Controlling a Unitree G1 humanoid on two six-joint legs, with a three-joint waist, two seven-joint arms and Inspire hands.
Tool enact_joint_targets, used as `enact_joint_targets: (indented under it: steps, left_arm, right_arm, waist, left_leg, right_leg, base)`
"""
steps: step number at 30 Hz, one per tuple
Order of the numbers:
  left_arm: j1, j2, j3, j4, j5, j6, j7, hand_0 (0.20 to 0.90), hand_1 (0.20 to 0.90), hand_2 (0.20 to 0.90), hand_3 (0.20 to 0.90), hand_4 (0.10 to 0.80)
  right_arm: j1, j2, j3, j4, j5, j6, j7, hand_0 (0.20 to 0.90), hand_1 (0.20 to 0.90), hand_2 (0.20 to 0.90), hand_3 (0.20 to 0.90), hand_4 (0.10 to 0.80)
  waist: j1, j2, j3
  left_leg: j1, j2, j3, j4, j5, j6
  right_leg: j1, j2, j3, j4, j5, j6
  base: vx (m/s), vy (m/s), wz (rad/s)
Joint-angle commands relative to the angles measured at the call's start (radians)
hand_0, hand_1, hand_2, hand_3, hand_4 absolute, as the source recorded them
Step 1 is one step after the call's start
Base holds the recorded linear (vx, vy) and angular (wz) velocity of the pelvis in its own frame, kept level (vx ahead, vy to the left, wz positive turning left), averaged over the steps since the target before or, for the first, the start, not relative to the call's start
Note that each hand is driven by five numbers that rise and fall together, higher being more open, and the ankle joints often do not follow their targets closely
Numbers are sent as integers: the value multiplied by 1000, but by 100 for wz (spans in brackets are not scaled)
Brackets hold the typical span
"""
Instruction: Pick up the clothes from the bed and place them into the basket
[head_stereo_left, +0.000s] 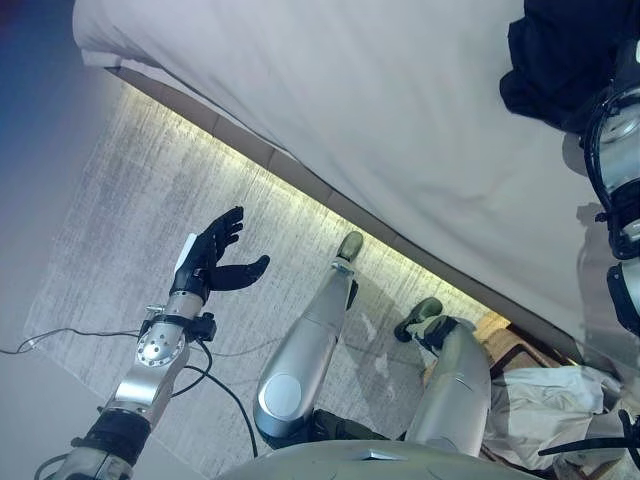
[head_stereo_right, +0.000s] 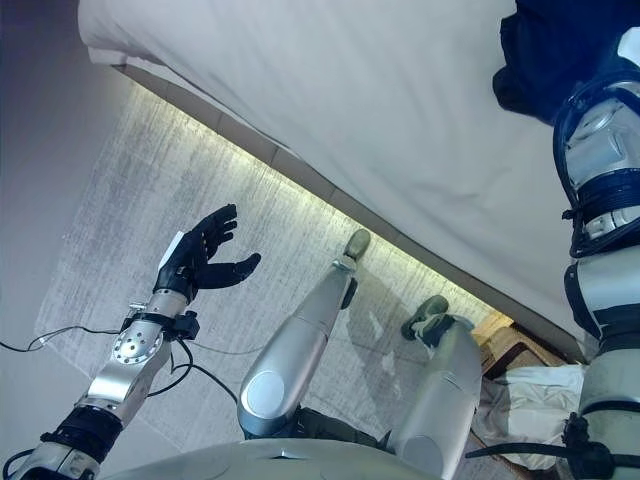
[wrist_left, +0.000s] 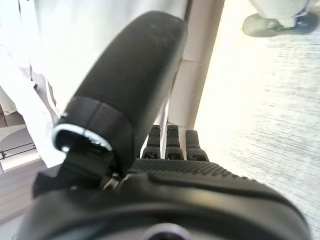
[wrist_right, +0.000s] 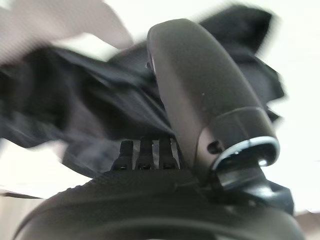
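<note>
**Dark garment on the bed, right hand just over it**

You can see the black garment (head_stereo_left: 560, 60) bunched on the white bed (head_stereo_left: 350, 110). Your right hand (wrist_right: 150, 155) hangs close above it, fingers outstretched, gripping nothing. Your left hand (head_stereo_left: 215, 255) is spread and empty over the grey rug (head_stereo_left: 130, 210).

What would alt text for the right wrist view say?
The right hand, seen from very close, reaches toward a crumpled dark garment lying on the white bed sheet. Its thumb stands up in front of the cloth; no grip is visible.
</note>
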Motion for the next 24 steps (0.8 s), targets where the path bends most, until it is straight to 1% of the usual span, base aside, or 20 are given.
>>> enact_joint_targets:
  steps: [1,4,6,8,9,10,14,24]
  left_arm:
    - [58,33,66,-89,-59,-125,51,900,900,900,900,800]
    - [69,37,81,-125,-52,-141,65,900,900,900,900,800]
    - [72,45,91,-143,-57,-159,77,900,900,900,900,800]
    - [74,47,102,-155,-64,-159,76,900,900,900,900,800]
    - [73,52,109,-158,-61,-156,75,900,900,900,900,800]
    - [72,53,112,-152,-59,-158,72,900,900,900,900,800]
    - [62,61,120,-133,-68,-163,64,900,900,900,900,800]
    - [74,82,132,-101,-84,-180,31,900,900,900,900,800]
  right_arm:
    - [-130,-102,66,-2,33,-14,-71,900,900,900,900,800]
    - [-150,-118,67,33,99,-23,-79,900,900,900,900,800]
    - [-164,-130,73,37,109,-30,-56,900,900,900,900,800]
    - [-166,-138,82,28,143,-42,-44,900,900,900,900,800]
    - [-165,-139,80,17,178,-44,-49,533,533,533,472,372]
    - [-167,-135,75,24,209,-62,-64,300,300,300,200,100]
    - [-183,-124,63,41,220,-94,-81,300,300,300,200,100]
    - [-158,-152,23,46,243,-120,-80,300,300,300,200,100]
  waist:
    - [21,54,-43]
    - [24,58,-43]
    - [24,60,-43]
    - [23,57,-43]
    - [20,51,-43]
    - [19,46,-43]
    - [16,32,-43]
    - [13,9,-43]
  left_leg:
    - [-50,38,79,168,-162,64]
    - [-115,35,80,207,-163,70]
    - [-159,31,77,232,-163,75]
    - [-177,31,76,247,-165,79]
    - [-190,32,75,262,-169,79]
    - [-196,35,74,275,-174,79]
    - [-188,41,74,291,-187,79]
    - [-112,51,73,298,-209,71]
  right_leg:
    - [-73,75,9,23,48,-39]
    - [-136,75,17,56,44,-43]
    - [-177,79,23,76,40,-48]
    - [-194,81,25,88,38,-50]
    - [-206,87,26,97,36,-52]
    - [-209,91,27,104,34,-53]
    - [-194,107,22,105,30,-56]
    - [-108,116,5,93,24,-58]
  base:
    - [-61,-66,14]
    - [-84,-91,11]
    - [-83,-97,6]
    - [-54,-72,13]
    - [-53,-92,5]
    - [-35,-71,-4]
    - [-20,-39,-9]
    - [4,-17,-7]
